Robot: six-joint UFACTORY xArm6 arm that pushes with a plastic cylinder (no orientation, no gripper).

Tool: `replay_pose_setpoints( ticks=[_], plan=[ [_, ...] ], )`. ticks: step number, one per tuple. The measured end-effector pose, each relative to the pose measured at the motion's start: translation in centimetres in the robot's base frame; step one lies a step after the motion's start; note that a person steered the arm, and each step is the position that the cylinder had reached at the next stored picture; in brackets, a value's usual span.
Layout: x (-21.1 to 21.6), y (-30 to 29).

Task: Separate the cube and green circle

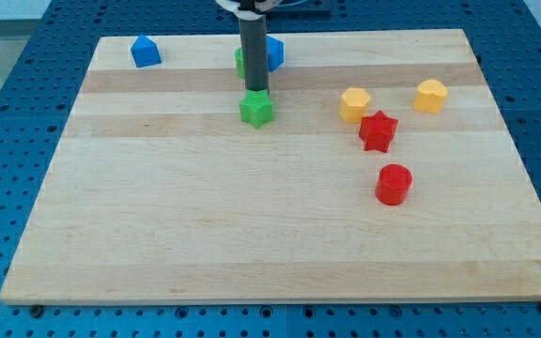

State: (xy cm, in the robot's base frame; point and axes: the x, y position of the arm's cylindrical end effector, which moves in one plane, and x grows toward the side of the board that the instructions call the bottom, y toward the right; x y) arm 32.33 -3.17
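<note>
A blue cube [274, 52] sits near the view's top, just right of the rod. A green circle [240, 63] lies right beside it on its left; the rod hides most of it. The two look touching or nearly so. My tip [255, 91] is just below that pair and just above a green star [257, 110], which it seems to touch.
A blue house-shaped block [145, 51] lies at the top left. A yellow hexagon [354, 104], a yellow block [430, 96], a red star [378, 131] and a red cylinder [393, 184] lie at the right. The wooden board [252, 244] rests on a blue pegboard table.
</note>
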Motion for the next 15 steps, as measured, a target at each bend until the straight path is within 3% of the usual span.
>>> replay_pose_setpoints(
  ticks=[2,4,6,11,13,14,15],
  plan=[
    [-7.4,8.2],
    [-12.3,4.2],
    [-11.6,-0.9],
    [-6.8,0.7],
    [0.0,0.2],
    [0.9,0.1],
    [-1.0,-1.0]
  ],
)
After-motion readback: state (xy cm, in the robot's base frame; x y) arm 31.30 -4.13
